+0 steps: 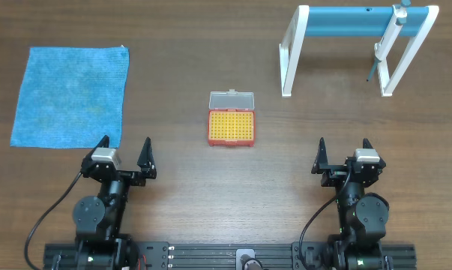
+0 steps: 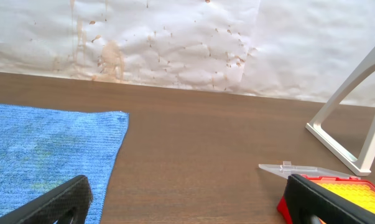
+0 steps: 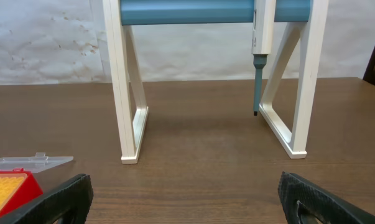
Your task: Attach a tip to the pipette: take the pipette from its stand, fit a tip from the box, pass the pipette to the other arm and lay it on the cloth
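Black left gripper [image 1: 125, 144] and right gripper [image 1: 344, 144] sit well above the table [image 1: 181, 187], jaws wide open and empty

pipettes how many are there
1. The pipette hangs from the stand, near the right end of its bar in the top view.

Blue cloth [image 1: 70, 96] — red-yellow tip box [image 1: 231, 127] — white stand [image 1: 288, 60]
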Motion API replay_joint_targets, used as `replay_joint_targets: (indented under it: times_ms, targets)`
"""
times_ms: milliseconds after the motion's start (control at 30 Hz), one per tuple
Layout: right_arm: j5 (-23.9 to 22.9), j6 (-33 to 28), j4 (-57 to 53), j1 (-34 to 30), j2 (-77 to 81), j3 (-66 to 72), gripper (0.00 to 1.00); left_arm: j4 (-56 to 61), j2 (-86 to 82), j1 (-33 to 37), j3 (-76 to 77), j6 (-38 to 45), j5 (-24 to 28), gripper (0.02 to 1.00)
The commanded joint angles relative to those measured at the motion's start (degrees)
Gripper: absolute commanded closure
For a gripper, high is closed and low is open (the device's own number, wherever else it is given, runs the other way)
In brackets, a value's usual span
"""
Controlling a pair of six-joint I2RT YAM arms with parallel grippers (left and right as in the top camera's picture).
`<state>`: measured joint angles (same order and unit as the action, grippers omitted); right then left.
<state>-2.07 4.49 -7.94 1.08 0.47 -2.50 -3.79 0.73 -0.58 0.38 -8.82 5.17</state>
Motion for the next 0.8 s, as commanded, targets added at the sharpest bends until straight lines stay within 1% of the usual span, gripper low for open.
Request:
replay_joint_targets:
  times_ms: [33,467,533,567,633,667,733,800]
  targets:
    - [-0.9,1.1,0.1,0.6,-0.4,0.4,0.023,-0.3,-0.5,0.2,-0.1,1.0,0.4,0.020]
    - [-0.9,1.1,0.6,0.5,0.1,0.4,0.023,-0.3,-0.5,0.2,-0.1,1.0,0.4,0.020]
    - [0.4,2.8,0.8,0.4,2.1,0.1,0.023,-0.3,-0.5,0.2,-0.1,1.0,0.4,0.020]
    - [1.4,6.3,1.1,0.4,5.0,-0.9,0.023,-0.3,-0.5,0.2,-0.1,1.0,0.4,0.018]
    - [1.0,6.4,3.1,0.1,11.5,-3.2,0.023,-0.3,-0.5,0.2,-0.1,1.0,0.4,0.020]
    - [1.2,6.4,3.3,-0.9,17.9,-7.0,0.023,-0.3,-0.5,0.2,-0.1,1.0,0.4,0.020]
    - [1.7,4.8,3.1,-2.0,24.7,-12.2,0.023,-0.3,-0.5,0.2,-0.1,1.0,0.4,0.020]
    - [3.3,0.8,1.4,-3.3,31.6,-19.4,0.023,-0.3,-0.5,0.2,-0.1,1.0,0.4,0.020]
